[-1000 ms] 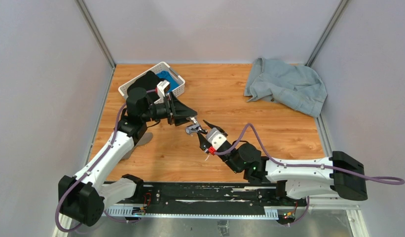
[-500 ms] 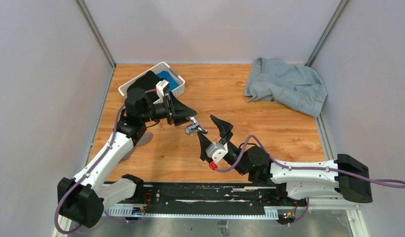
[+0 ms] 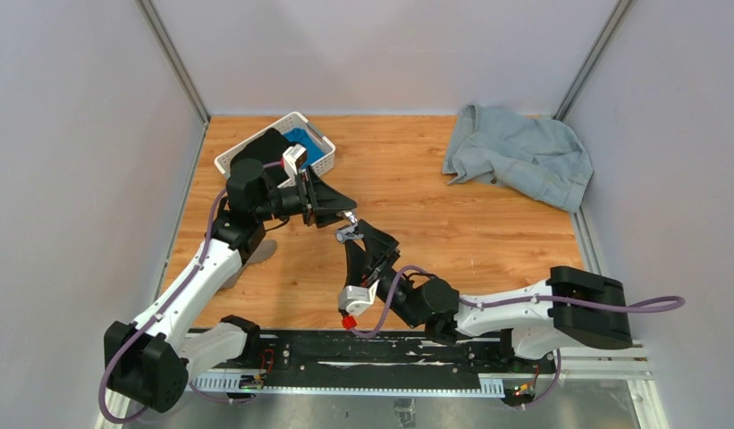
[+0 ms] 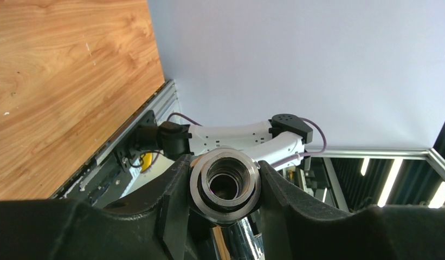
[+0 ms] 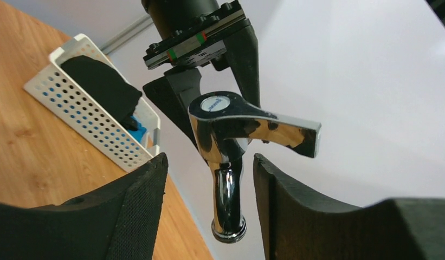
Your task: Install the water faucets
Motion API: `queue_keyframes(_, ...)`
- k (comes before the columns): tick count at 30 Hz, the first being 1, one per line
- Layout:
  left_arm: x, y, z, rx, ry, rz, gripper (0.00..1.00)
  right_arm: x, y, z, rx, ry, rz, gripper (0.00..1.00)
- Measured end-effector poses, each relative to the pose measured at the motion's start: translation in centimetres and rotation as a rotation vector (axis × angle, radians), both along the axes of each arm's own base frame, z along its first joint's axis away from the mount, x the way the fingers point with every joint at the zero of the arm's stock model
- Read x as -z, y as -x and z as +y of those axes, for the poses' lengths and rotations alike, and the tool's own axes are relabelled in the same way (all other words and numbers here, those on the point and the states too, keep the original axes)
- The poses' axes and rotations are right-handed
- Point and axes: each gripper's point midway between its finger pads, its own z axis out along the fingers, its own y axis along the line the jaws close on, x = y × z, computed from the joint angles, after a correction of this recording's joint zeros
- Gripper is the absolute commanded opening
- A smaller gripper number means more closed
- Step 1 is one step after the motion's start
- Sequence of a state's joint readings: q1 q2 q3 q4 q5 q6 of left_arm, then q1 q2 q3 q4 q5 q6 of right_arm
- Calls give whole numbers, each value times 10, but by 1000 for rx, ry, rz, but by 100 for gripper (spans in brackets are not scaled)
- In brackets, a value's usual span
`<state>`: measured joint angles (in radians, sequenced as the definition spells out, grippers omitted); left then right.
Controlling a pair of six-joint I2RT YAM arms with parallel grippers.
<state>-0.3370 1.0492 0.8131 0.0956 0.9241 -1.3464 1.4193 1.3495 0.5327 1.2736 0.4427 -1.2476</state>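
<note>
Swinging round from the right side, the right arm has rolled its wrist and now comes at the faucet from below. The right gripper (image 3: pixel 365 243) stands open, one finger on each side of the faucet (image 5: pixel 225 124) and touching neither side, with nothing in its hold. The left gripper (image 3: pixel 338 207) is clamped on the faucet's threaded end (image 4: pixel 224 181) and holds it in the air above the tabletop (image 3: pixel 488 241), spout pointing out to the right and handle sticking up.

To my eye the step is a fresh grip for turning the tap on its threads. It would go best if the right fingers close squarely on the round body just under the cap, clear of the handle, which would slip or swing. The twist should run along the same line as the left grip, and the left must hold firm so the threads do not cross.

Beyond them, a white basket (image 3: pixel 247 147) sits at the back left and a grey cloth (image 3: pixel 515 152) at the back right.

A small blue mark sits on the cap (image 5: pixel 215 104); it is too small to read. I see no other writing.
</note>
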Motion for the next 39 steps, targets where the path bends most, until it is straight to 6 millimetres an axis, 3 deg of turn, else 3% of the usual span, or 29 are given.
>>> queue_keyframes(8,0,0,0,2,0,0,0,-9,-3,8,91,-4,-102,45)
queue_keyframes(17,0,1,0,6,1,-2,0,-14,-8,4,143,-21,-102,18)
queue_keyframes(21,-1,1,0,5,3,-5,0,-13,-9,3,145,-60,-55,0)
queue_keyframes(39,2,2,-1,-1,12,65,0,-17,-10,-8,-77,-568,556,0)
